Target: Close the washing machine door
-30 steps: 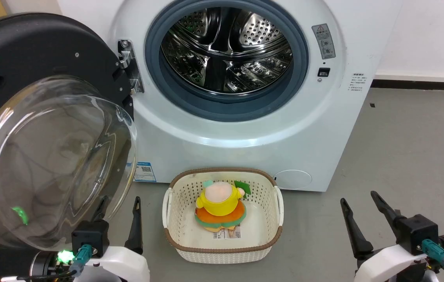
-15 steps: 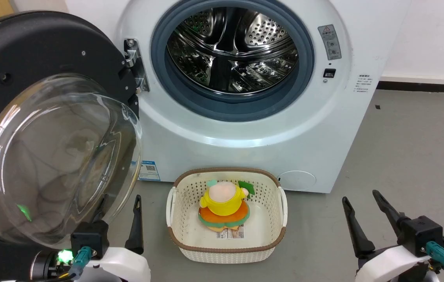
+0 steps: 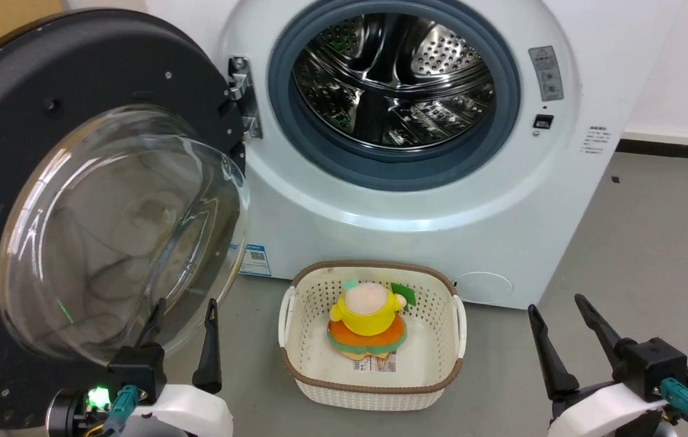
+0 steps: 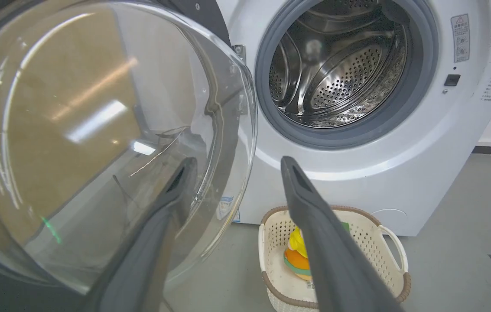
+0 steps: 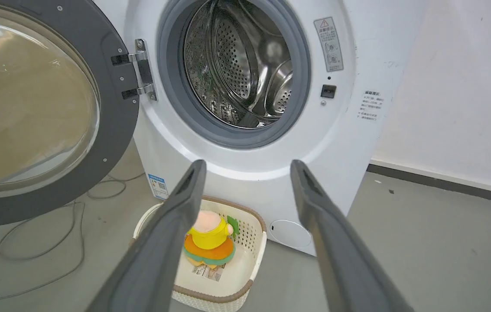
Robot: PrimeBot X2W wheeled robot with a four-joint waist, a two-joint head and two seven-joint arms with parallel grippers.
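The washing machine door (image 3: pixel 76 67) stands wide open at the left, its matte black inside and bulging glass bowl (image 3: pixel 119 230) facing me. Its metal hinge (image 3: pixel 243 97) joins it to the white washing machine (image 3: pixel 380 224), whose steel drum (image 3: pixel 392 79) is exposed inside the grey gasket. My left gripper (image 3: pixel 185 302) is open low beside the bowl's lower rim, with nothing between its fingers. In the left wrist view that gripper (image 4: pixel 237 161) points past the glass (image 4: pixel 98 130), its left finger overlapping the rim. My right gripper (image 3: pixel 554 303) is open at the lower right, holding nothing.
A white basket (image 3: pixel 313 376) with a brown rim sits on the grey floor in front of the machine, holding a yellow and orange plush toy (image 3: pixel 368 315). A thin cable (image 5: pixel 33 242) lies on the floor under the door. A white wall (image 5: pixel 466 86) stands right of the machine.
The whole head view has shifted, so the machine, door and basket sit further right in it: the camera moved. Both grippers stay open at the same spots in the view.
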